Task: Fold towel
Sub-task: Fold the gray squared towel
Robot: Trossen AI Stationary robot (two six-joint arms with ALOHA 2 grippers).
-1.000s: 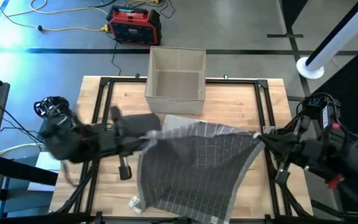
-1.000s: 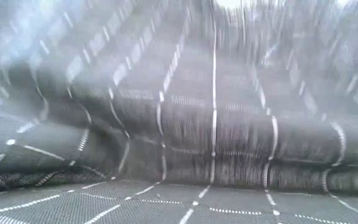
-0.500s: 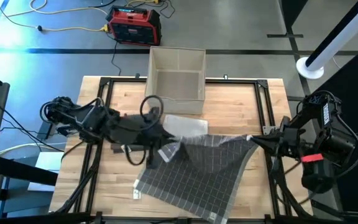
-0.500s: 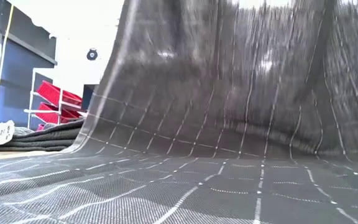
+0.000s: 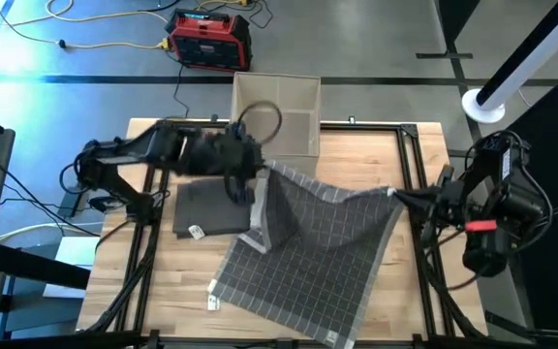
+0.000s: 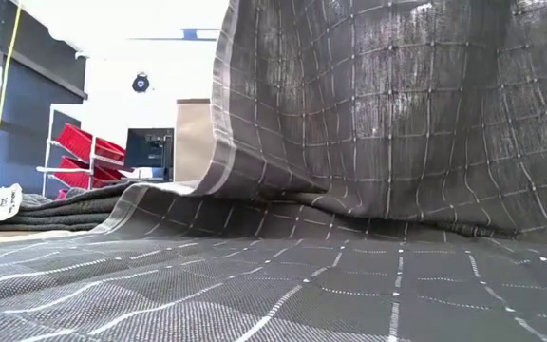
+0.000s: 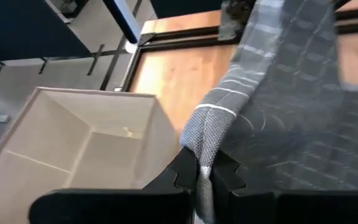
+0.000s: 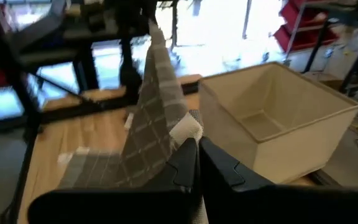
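From above, your grey checked towel (image 5: 308,257) lies spread across the middle of the wooden counter (image 5: 395,310), its far edge lifted off the surface. Your left claw (image 5: 260,176) sits at the upper centre of the frame, pinched shut on the towel's upper left corner, just in front of the open beige box (image 5: 277,116). Your right claw (image 5: 395,197) is at the right of centre, closed on the towel's upper right corner. A second dark folded cloth (image 5: 209,208) lies flat to the left of the towel, beneath the left arm. A red case (image 5: 209,39) sits on the floor at the top of the frame.

In the low view, the towel (image 6: 387,123) hangs like a curtain over the upper right of the frame and spreads flat across the bottom. At the left edge you see the folded cloth (image 6: 55,211) with a white tag.

In your left wrist view, the claw (image 7: 199,177) at bottom centre clamps a bunched towel (image 7: 291,93) corner, with the box (image 7: 79,149) at the left.

In your right wrist view, the claw (image 8: 197,155) grips a towel (image 8: 151,118) corner, and the box (image 8: 278,118) stands at the right.
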